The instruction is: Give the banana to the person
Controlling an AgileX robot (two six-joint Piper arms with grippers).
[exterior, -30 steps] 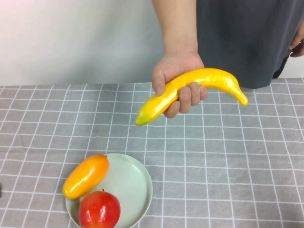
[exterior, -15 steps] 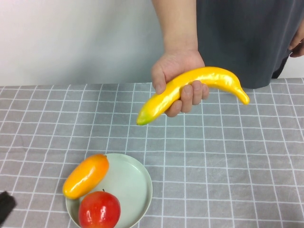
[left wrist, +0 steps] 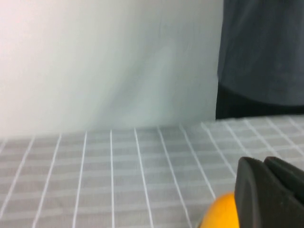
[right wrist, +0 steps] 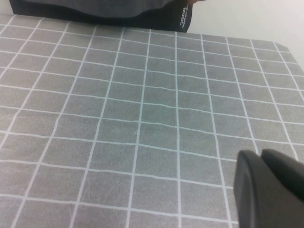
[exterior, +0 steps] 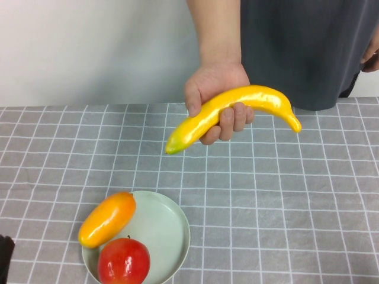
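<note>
- The banana (exterior: 232, 112) is lying nearly level above the table (exterior: 296, 195) in the person (exterior: 308, 47)'s hand (exterior: 216, 94) — greenish tip pointing lower-left
- Left gripper (left wrist: 266, 194) is sitting beside the orange fruit (left wrist: 221, 213); right gripper (right wrist: 268, 190) is hovering over cloth — both are fully shut

The high view looks down from the robot's side across the checked tablecloth (exterior: 284, 207) toward the person (exterior: 308, 47). Both wrist views sit low and close over that cloth, facing the person's dark top, which all three views share.
</note>
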